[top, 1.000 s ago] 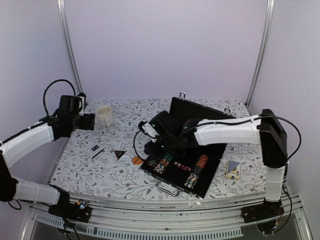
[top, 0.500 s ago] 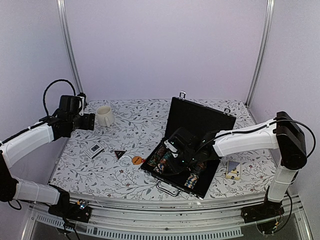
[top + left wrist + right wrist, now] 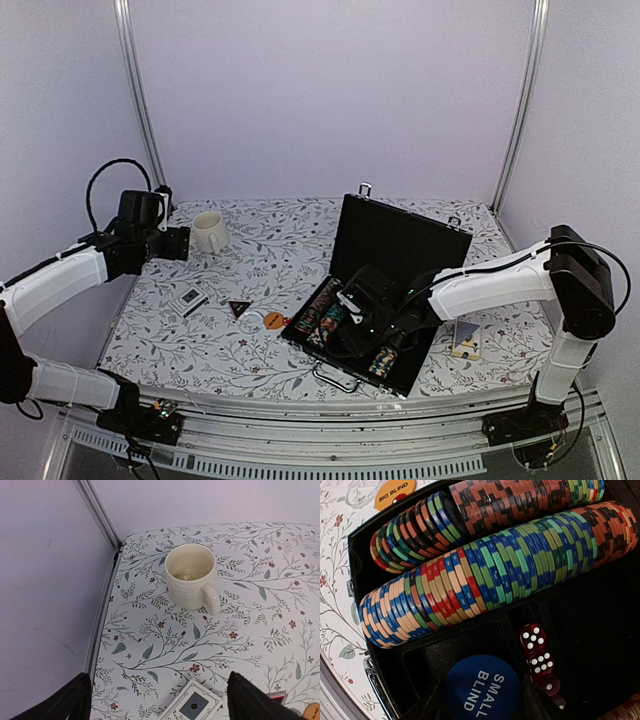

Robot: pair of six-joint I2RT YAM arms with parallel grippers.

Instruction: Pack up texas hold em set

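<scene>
The black briefcase (image 3: pixel 400 238) lies open right of centre. In it are multicoloured chip rows (image 3: pixel 485 575) and red dice (image 3: pixel 539 652). My right gripper (image 3: pixel 355 312) hangs low over the tray, opening around the blue "SMALL BLIND" disc (image 3: pixel 482 686) in a compartment (image 3: pixel 427 655). The orange "BIG BLIND" disc (image 3: pixel 275 320) lies on the table just left of the case and shows in the right wrist view (image 3: pixel 395 490). The black triangle (image 3: pixel 238 307) and a card deck (image 3: pixel 192 298) lie further left. My left gripper (image 3: pixel 160 680) is open above that deck (image 3: pixel 192 706).
A cream mug (image 3: pixel 208 230) stands at the back left, just ahead of my left gripper (image 3: pixel 185 243), and shows in the left wrist view (image 3: pixel 192 575). A second card deck (image 3: pixel 466 338) lies right of the case. The table's left rail (image 3: pixel 102 610) runs beside the mug.
My right gripper has moved from the case's left edge rightward and nearer, over the middle of the tray, with the blue disc in it. The left arm has not moved.
</scene>
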